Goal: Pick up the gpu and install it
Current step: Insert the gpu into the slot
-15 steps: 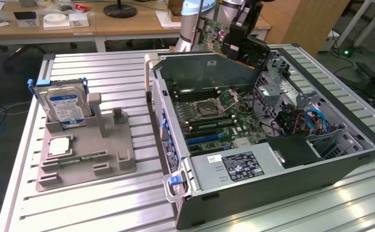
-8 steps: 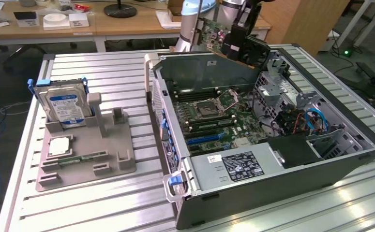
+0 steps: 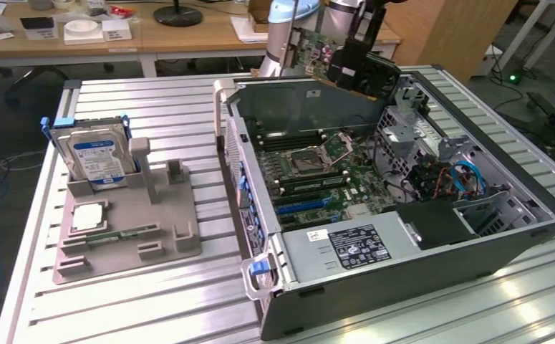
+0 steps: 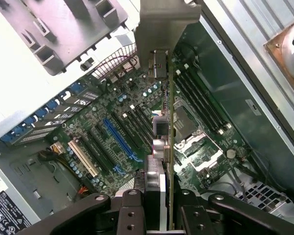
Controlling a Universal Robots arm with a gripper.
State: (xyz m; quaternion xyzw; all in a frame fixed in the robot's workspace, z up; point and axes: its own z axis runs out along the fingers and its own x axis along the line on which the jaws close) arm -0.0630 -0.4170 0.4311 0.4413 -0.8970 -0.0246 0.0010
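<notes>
My black gripper (image 4: 160, 208) is clamped on the thin green gpu card (image 3: 308, 51), held above the open grey metal computer case (image 3: 402, 287). Pick-up is done; seating it in the green motherboard (image 4: 103, 122) is not.

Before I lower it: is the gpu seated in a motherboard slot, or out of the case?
Out. The gripper holds the gpu above the open case, clear of the motherboard slots.

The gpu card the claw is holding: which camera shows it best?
The exterior view: the gpu hangs above the open computer case, green board and black cooler facing the camera. The wrist view sees it edge-on, a thin green strip clamped in the claw over the motherboard.
</notes>
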